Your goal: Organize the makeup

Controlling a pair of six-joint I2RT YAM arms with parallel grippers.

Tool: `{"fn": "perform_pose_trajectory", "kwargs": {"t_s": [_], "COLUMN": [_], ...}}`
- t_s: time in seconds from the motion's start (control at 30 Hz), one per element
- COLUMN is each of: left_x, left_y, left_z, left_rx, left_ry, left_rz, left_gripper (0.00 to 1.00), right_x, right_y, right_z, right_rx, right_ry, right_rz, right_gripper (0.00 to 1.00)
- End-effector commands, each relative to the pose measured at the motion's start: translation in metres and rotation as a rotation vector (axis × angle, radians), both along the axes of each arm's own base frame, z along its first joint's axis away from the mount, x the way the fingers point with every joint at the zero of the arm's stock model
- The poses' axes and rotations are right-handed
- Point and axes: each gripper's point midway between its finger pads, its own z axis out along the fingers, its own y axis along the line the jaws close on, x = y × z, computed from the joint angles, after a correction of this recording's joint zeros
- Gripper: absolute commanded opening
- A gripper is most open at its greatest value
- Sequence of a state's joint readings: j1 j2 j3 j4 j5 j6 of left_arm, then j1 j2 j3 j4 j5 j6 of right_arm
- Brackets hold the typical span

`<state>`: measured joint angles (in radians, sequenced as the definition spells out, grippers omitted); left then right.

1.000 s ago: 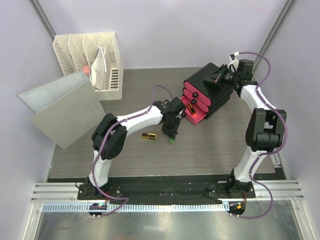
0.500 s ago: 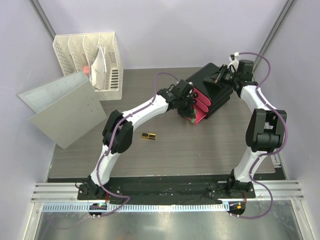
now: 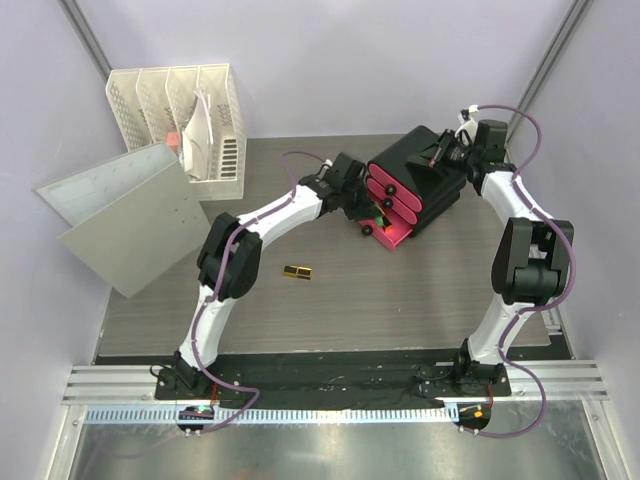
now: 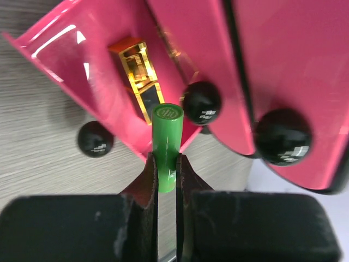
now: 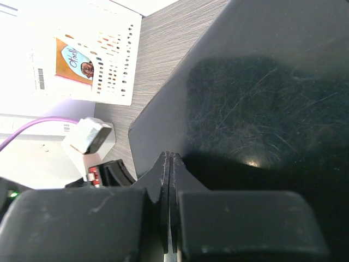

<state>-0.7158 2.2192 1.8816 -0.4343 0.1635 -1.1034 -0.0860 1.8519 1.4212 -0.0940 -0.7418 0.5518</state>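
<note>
- Swung up from low over the surface (image 3: 400, 290), near the loose lipstick (image 3: 297, 272), to the organizer's pink front.
- Grips the green stick (image 4: 165, 136) in the left claw (image 4: 166, 166), clenched low on the barrel, with the far end aimed into the open pink drawer (image 4: 60, 60).
- Looks light, rigid and slick; being round, may swivel in so low a pinch, so a mid-barrel hold seems safer.
- Shares that drawer with a gold-black lipstick (image 4: 140, 76).
- Keeps the right claw (image 5: 169, 161) closed and empty at the black organizer (image 5: 262, 109), probably steadying it.
</note>
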Motion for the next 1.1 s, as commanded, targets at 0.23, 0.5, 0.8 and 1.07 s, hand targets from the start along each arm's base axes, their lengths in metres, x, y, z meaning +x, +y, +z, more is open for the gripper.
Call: {"fn": "perform_pose_trajectory", "kwargs": {"t_s": [0.23, 0.5, 0.8, 1.07], "left_x": [0.046, 0.054, 0.043, 0.036], "left_y": [0.009, 0.01, 0.011, 0.014], "left_z": [0.04, 0.048, 0.032, 0.014], "left_rx": [-0.07, -0.063, -0.049, -0.015], "left_ry": [-0.077, -0.104, -0.059, -0.011], "left_rz": [0.13, 0.101, 0.07, 0.062], "left_gripper": [0.12, 0.59, 0.58, 0.56], "right_x": [-0.063, -0.062, -0.057, -0.057], "right_y": [-0.01, -0.01, -0.01, -0.01], "right_z": [-0.139, -0.139, -0.136, -0.137], "right_rx": [-0.116, -0.114, -0.111, -0.111], "right_ry": [0.486, 0.487, 0.479, 0.481], "right_rz": [-0.037, -0.036, -0.038, -0.038], "right_gripper": [0.01, 0.01, 0.01, 0.01]}}
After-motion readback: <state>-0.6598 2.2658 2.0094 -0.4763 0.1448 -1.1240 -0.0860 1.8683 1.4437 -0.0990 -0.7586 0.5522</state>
